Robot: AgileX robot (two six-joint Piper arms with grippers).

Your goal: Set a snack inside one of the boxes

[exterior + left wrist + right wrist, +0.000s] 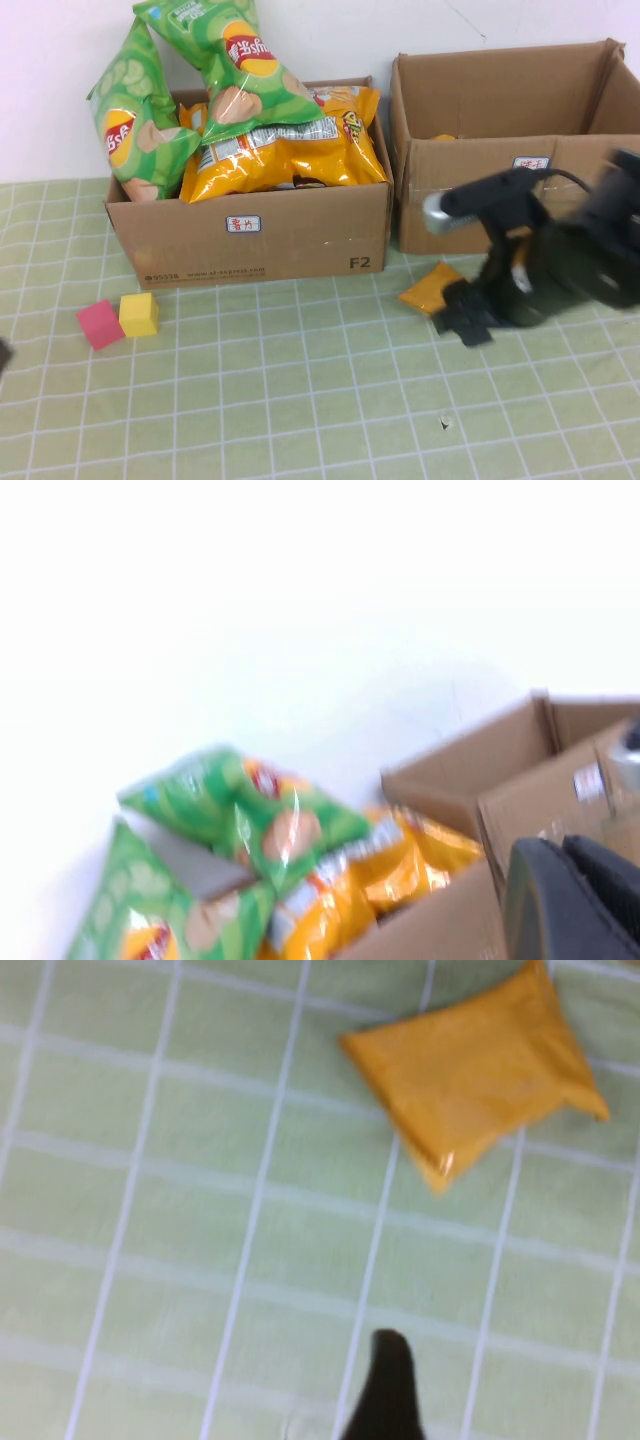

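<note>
A small orange snack packet (432, 287) lies flat on the green checked cloth in front of the right cardboard box (470, 215). It also shows in the right wrist view (475, 1070). My right gripper (468, 318) hangs low just beside and in front of the packet, not touching it, open and empty. Only one dark fingertip (390, 1365) shows in its wrist view. My left gripper (560, 855) is shut and empty, raised at the table's far left, where just a dark edge shows (3, 355).
The left box (250, 235) is heaped with green and orange chip bags (285, 150). The right box is open, with a bit of orange inside (443, 137). A pink cube (100, 324) and a yellow cube (139, 314) sit front left.
</note>
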